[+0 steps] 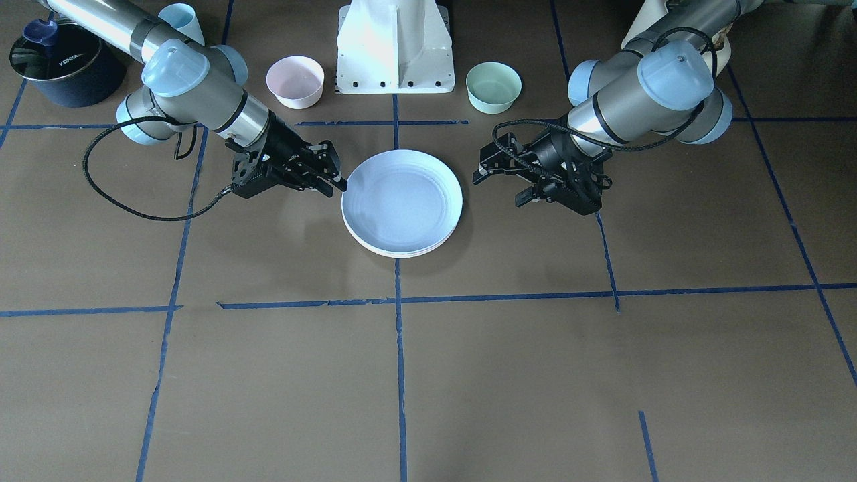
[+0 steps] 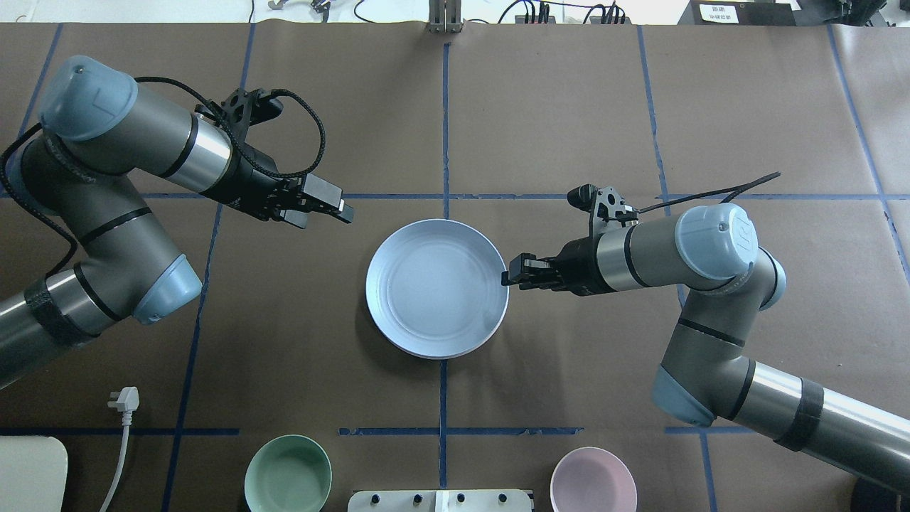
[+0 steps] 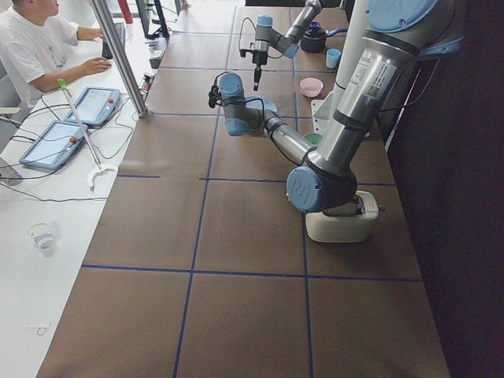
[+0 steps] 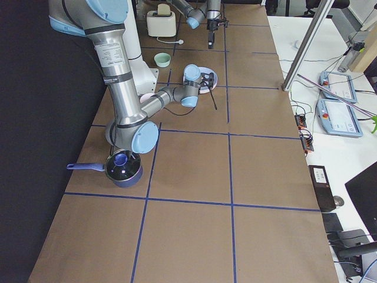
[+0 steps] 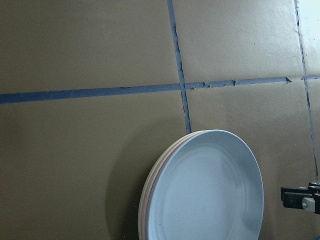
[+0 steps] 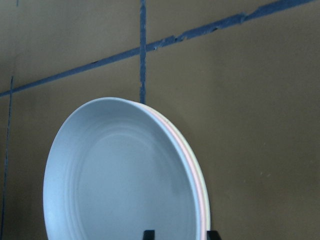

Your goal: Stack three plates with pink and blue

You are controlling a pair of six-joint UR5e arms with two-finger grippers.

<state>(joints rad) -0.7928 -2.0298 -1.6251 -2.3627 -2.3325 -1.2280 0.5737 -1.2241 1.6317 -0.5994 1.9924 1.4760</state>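
Observation:
The three plates sit stacked at the table's middle. The light blue plate (image 1: 402, 201) (image 2: 435, 284) (image 5: 210, 190) (image 6: 120, 185) is on top. Under it only the pink plate's rim (image 6: 196, 182) (image 5: 149, 195) shows. Under that only the cream plate's rim (image 1: 395, 253) (image 6: 206, 212) shows. My right gripper (image 1: 337, 184) (image 2: 506, 277) is open at the stack's rim, and its fingertips (image 6: 148, 234) show at the bottom of the right wrist view. My left gripper (image 1: 499, 189) (image 2: 323, 215) is open and empty, clear of the stack on the other side.
A small pink bowl (image 1: 294, 80) (image 2: 593, 480) and a mint bowl (image 1: 493, 87) (image 2: 288, 473) flank the robot base (image 1: 395, 47). A dark pot (image 1: 63, 63) and a blue cup (image 1: 182, 23) stand behind my right arm. A plug and cable (image 2: 124, 400) lie near my left arm.

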